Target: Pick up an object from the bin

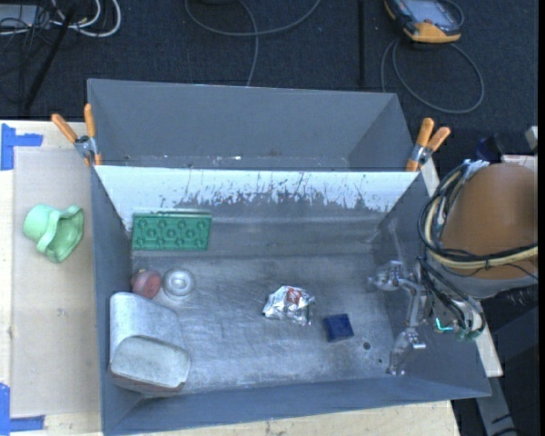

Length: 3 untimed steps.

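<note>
6 loose items in grey metal bin, none stacked.

Gripper: low at R end of bin, close to R wall, over bare floor. Fingers spread wide, one toward the back, one toward the front; nothing btwn them. Orange cover and cable loops on wrist sit above bin's R rim.

Nearest item: dark blue square, small, flat on floor, just L of gripper, not touching it. Not gripped.

Next: crumpled foil wrapper, silver w/ red print, approx mid-floor, near blue square on its L, apart from it.

L side, well apart from gripper:
- green studded plate, leaning on back slope, L of centre.
- reddish ball and clear round cap, side by side below the plate; whether they touch, can't tell.
- pale grey rounded tub, front-L corner, largest item, lying tilted against L wall.

Outside bin: light green plastic piece on board to the L.

Nothing lifted; all items rest on bin floor or slope.
</note>
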{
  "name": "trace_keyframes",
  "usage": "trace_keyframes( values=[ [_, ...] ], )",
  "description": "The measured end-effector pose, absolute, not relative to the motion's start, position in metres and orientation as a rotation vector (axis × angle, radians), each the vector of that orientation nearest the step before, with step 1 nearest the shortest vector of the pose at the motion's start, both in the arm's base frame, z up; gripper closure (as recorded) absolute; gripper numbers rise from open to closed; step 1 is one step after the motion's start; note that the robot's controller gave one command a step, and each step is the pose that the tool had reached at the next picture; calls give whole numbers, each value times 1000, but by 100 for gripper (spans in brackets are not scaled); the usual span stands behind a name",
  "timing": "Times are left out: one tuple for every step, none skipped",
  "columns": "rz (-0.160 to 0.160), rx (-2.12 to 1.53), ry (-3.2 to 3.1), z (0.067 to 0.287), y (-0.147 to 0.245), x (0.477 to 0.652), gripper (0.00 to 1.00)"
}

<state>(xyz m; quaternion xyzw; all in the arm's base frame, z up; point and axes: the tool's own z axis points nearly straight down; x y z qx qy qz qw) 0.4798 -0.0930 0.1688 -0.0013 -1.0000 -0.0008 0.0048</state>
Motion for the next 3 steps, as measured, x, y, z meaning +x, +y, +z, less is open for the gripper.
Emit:
trace_keyframes(
  values=[
    [-4, -268, -3122, 76, -51, 502, 0],
    [0, -265, -3128, 79, -52, 504, 100],
    [1, -162, -3146, 224, -60, 514, 100]
  ],
)
